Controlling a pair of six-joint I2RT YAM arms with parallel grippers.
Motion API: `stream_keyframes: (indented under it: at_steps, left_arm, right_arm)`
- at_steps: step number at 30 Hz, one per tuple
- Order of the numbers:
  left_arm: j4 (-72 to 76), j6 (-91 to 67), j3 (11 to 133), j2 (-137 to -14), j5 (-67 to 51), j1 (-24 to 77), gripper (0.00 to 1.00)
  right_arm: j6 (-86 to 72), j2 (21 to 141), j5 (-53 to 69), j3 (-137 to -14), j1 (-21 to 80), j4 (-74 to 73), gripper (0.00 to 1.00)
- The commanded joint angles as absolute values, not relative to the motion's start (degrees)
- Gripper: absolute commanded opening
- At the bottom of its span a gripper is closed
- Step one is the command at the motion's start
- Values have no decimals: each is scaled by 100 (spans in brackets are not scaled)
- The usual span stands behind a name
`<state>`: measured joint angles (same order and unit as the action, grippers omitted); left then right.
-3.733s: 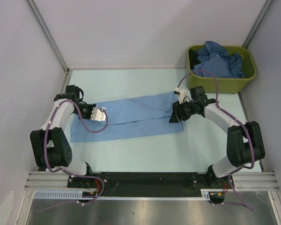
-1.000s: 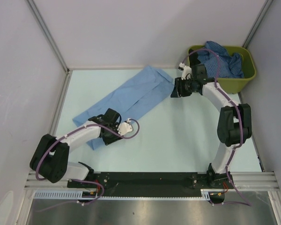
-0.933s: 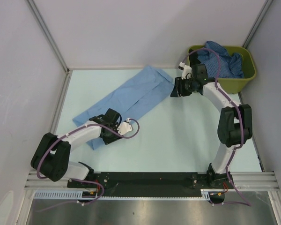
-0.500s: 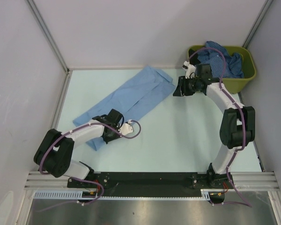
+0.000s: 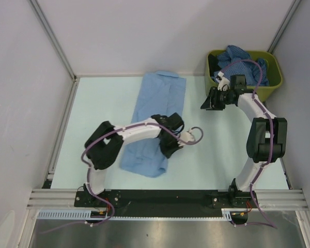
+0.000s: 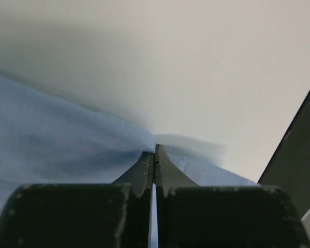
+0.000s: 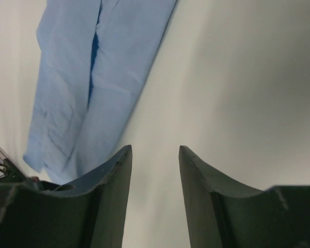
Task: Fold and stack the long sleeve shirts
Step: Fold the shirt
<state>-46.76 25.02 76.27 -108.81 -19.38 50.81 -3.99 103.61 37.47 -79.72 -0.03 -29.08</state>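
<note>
A plain light blue long sleeve shirt (image 5: pixel 160 98), folded into a long strip, lies on the table running from the back wall toward the front. My left gripper (image 5: pixel 165 151) is at the strip's right edge near its front end, jaws shut on a pinch of the shirt (image 6: pixel 51 134), as the left wrist view (image 6: pixel 154 152) shows. My right gripper (image 5: pixel 204 105) hovers open over bare table right of the shirt's far end, nothing between its fingers (image 7: pixel 155 155); the shirt (image 7: pixel 93 67) lies off to its left. Darker patterned blue shirts (image 5: pixel 243 64) are heaped in the bin.
An olive-green plastic bin (image 5: pixel 271 87) stands at the back right corner, just behind the right arm. Grey walls close in the table on the left, back and right. The left arm stretches across the shirt's front half.
My left gripper has shut on the shirt's front end and dragged it rightward, swinging the strip from diagonal to nearly front-to-back. The right gripper drew away to the right, off the shirt.
</note>
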Motion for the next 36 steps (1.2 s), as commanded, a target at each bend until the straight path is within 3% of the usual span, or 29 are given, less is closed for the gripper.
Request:
stream_keyframes:
  at_steps: [1, 4, 7, 8, 9, 10, 12, 13, 17, 19, 22, 25, 26, 28, 29, 32, 36]
  left_arm:
    - [-4238, 1250, 9295, -11880, -2971, 5467, 0]
    - [-3965, 696, 9833, -12190, -3059, 5484, 0]
    - [-3745, 527, 9801, -12138, -3085, 5484, 21]
    - [-3709, 719, 9661, -11790, -3085, 5484, 42]
    - [-3526, 851, 9450, -11525, -3024, 5476, 51]
    - [-3429, 974, 8970, -11183, -2980, 5458, 68]
    - [-3227, 1335, 8510, -10112, -2840, 5423, 93]
    - [-3234, 1458, 8160, -9768, -2743, 5423, 99]
    - [-3173, 1985, 7358, -7636, -2497, 5082, 99]
    - [-2849, 2396, 6700, -7043, -2435, 4992, 100]
    - [-2427, 3510, 5654, -6180, -2688, 5045, 99]
    - [-2739, 4799, 4933, -5758, -2968, 5071, 99]
    - [-2916, 5069, 4687, -5635, -2953, 5063, 99]
    - [-2761, 5517, 3782, -5187, -2744, 5063, 99]
    - [-2577, 5676, 3510, -5029, -2751, 5063, 99]
    - [-2347, 6353, 2682, -4597, -2803, 5080, 97]
    - [-2048, 6819, 2067, -4711, -2672, 5080, 92]
  right_arm:
    - [-220, 10362, 3771, -7998, 44, -3172, 47]
    - [-44, 10354, 3736, -8095, 44, -3348, 47]
    - [113, 10248, 3779, -8174, 44, -3480, 48]
    - [158, 10152, 3849, -8200, 44, -3515, 49]
    - [210, 10082, 3911, -8235, 44, -3629, 50]
    - [376, 10003, 4042, -8305, 44, -3673, 52]
    - [605, 9713, 4183, -8349, 53, -3770, 58]
    - [885, 9608, 4227, -8419, 44, -3814, 60]
    - [2279, 8852, 4000, -8447, 201, -4008, 75]
    - [2644, 8421, 4016, -8272, 263, -3947, 99]
    - [2339, 7911, 4437, -7623, 360, -2965, 100]
    - [4685, 7849, 5729, -7830, 631, -4502, 100]
    - [5877, 7831, 5356, -7674, 842, -5414, 100]
    - [6833, 7464, 5011, -7140, 1291, -5817, 100]
    - [7221, 7218, 5018, -6241, 1301, -5723, 98]
    - [8164, 6172, 4407, -4613, 1660, -4821, 85]
    - [9043, 5722, 4430, -3624, 1889, -4571, 68]
